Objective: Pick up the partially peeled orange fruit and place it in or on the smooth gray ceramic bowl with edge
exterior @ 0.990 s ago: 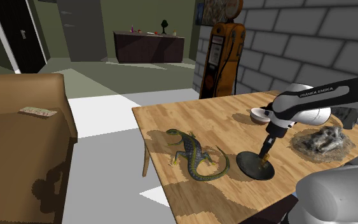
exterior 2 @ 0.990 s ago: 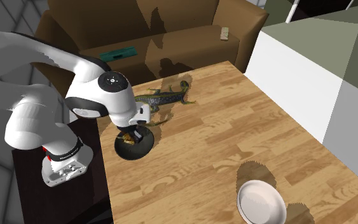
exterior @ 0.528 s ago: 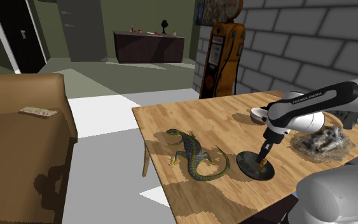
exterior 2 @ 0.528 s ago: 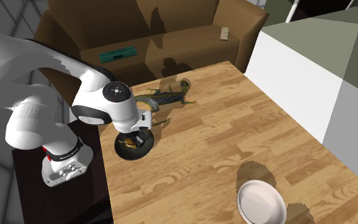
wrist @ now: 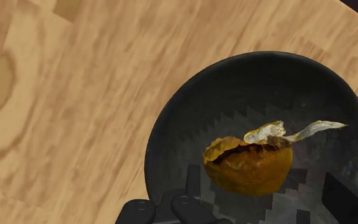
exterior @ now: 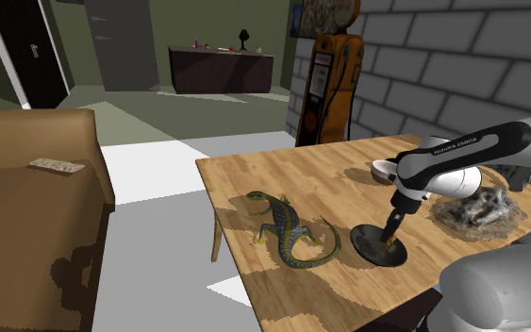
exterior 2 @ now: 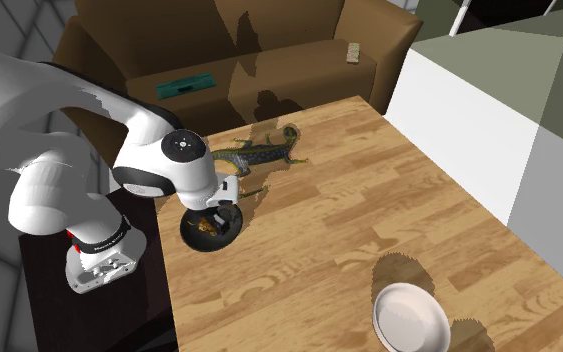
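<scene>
On the worktop (exterior: pixel 282 170), close to the edge by the stand (exterior 2: pixel 154 300), a dark bowl (exterior: pixel 362 241) holds the partly peeled orange (wrist: pixel 247 167), with a pale strip of peel curling off its top. The pincer (exterior: pixel 387 236) reaches down into this bowl, fingers spread on either side of the fruit. A white bowl (exterior 2: pixel 409 318) sits well apart. The arm (exterior: pixel 456 151) reads "FRANKA EMIKA".

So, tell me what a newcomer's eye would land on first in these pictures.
Probably the green-and-yellow lizard sprawled on the wooden table, toward the brown sofa's side. Next to it, a dark bowl holds a partly peeled orange, with the black fingers open either side of the fruit. A white bowl sits apart, at the second exterior view's lower right.
</scene>
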